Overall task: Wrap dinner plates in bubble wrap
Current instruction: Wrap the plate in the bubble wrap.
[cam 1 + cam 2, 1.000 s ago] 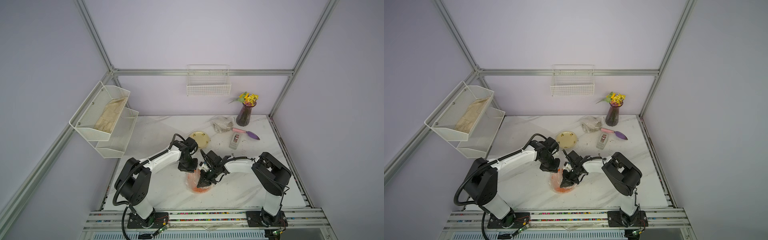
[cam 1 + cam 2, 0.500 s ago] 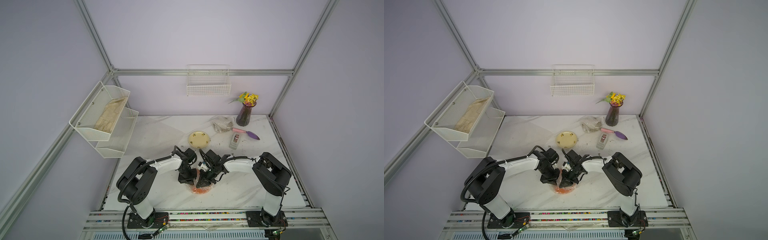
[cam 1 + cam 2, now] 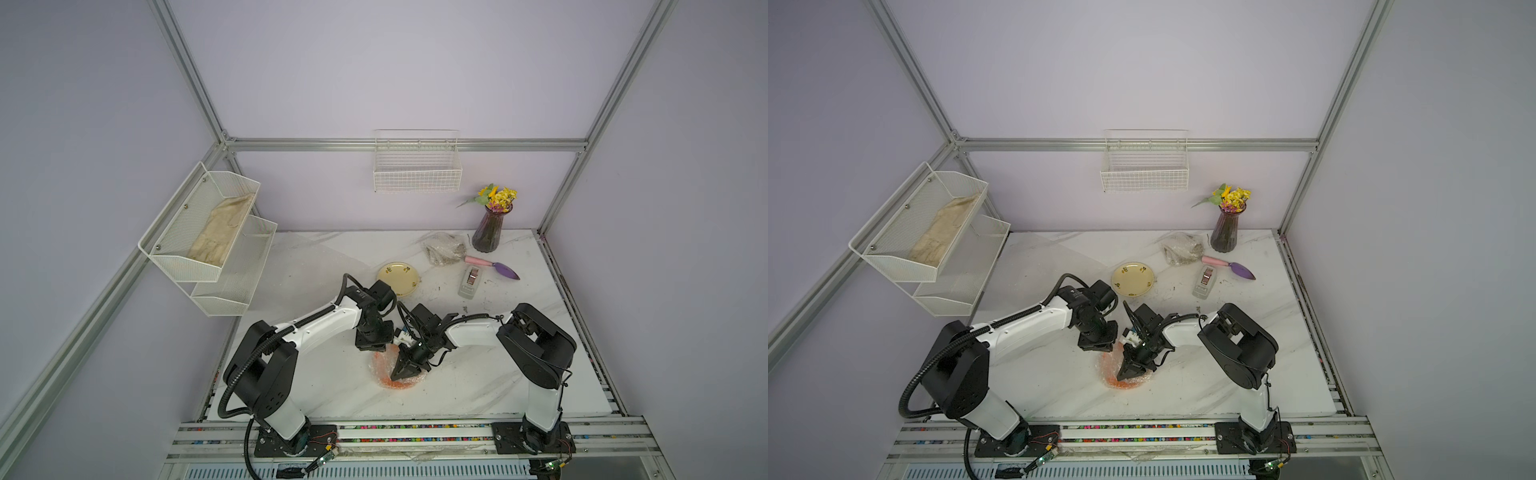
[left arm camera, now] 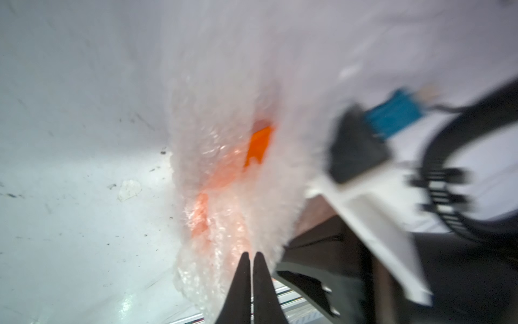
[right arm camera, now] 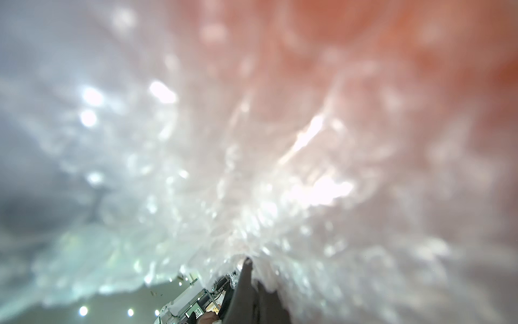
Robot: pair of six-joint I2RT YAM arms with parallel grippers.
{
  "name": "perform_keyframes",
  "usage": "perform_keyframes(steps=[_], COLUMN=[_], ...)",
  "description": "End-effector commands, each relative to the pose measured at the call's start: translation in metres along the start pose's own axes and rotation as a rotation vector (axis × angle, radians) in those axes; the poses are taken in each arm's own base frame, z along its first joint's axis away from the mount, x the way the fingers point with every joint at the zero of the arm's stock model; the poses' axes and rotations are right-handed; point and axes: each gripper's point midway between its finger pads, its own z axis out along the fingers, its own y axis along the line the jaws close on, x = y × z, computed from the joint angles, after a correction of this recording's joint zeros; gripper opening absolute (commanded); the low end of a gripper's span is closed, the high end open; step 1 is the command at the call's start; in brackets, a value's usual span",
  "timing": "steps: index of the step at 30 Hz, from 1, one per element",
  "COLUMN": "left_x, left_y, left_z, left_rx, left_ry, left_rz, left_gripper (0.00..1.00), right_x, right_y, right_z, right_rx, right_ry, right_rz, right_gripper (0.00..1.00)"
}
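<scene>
The orange dinner plate (image 3: pixel 390 383) (image 3: pixel 1128 384) lies near the table's front, bundled in crinkly bubble wrap (image 3: pixel 379 363) (image 3: pixel 1106 365). My right gripper (image 3: pixel 395 376) (image 3: pixel 1120 377) points down into the bundle, shut on a fold of the bubble wrap (image 5: pixel 280 196). My left gripper (image 3: pixel 375 348) (image 4: pixel 251 256) hovers at the bundle's far edge, fingers shut with nothing between them. A bare patch of the orange plate (image 4: pixel 258 146) shows through the bubble wrap (image 4: pixel 224 218). A cream plate (image 3: pixel 398 278) (image 3: pixel 1133 279) sits unwrapped farther back.
A bubble-wrapped bundle (image 3: pixel 444 248), a purple vase of flowers (image 3: pixel 488 232), a pink-handled purple scoop (image 3: pixel 494 268) and a grey tape dispenser (image 3: pixel 469 282) stand at the back right. A flat clear sheet (image 3: pixel 316 262) lies at the back left. A wire shelf (image 3: pixel 208 232) holds a beige cloth.
My left gripper dipped toward the front onto the bundle, then drew back a little. The right gripper stayed on the bundle, which shifted slightly frontward.
</scene>
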Motion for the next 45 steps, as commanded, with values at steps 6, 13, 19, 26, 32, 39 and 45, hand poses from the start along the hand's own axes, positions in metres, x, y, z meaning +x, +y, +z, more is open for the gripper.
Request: perform_keyframes(steps=[6, 13, 19, 26, 32, 39, 45], left_x=[0.015, 0.046, 0.062, 0.059, 0.06, 0.036, -0.046], left_y=[-0.015, 0.033, 0.051, 0.049, 0.052, 0.036, 0.035], left_z=[0.025, 0.067, 0.086, 0.087, 0.084, 0.054, -0.026], left_rx=[0.109, -0.018, -0.053, -0.046, -0.057, -0.015, 0.011], left_ry=[0.118, 0.224, 0.28, 0.272, 0.262, 0.128, -0.166], left_rz=[0.007, -0.033, -0.058, -0.058, -0.071, -0.078, -0.054], left_gripper=[0.05, 0.04, 0.04, 0.04, 0.04, 0.14, 0.52], right_x=[0.019, 0.016, 0.021, 0.011, 0.014, 0.001, 0.002], right_y=[-0.042, -0.024, 0.011, -0.005, -0.055, -0.083, -0.081], right_z=[0.012, -0.011, -0.049, -0.046, -0.028, -0.042, -0.038], right_rx=[0.123, 0.124, 0.111, 0.16, 0.319, 0.479, 0.459], right_ry=[0.047, -0.015, -0.098, -0.154, -0.084, -0.144, -0.121], right_rz=[0.179, 0.166, 0.119, 0.152, 0.199, 0.196, 0.17], right_gripper=[0.04, 0.21, 0.4, 0.16, 0.07, 0.0, 0.0])
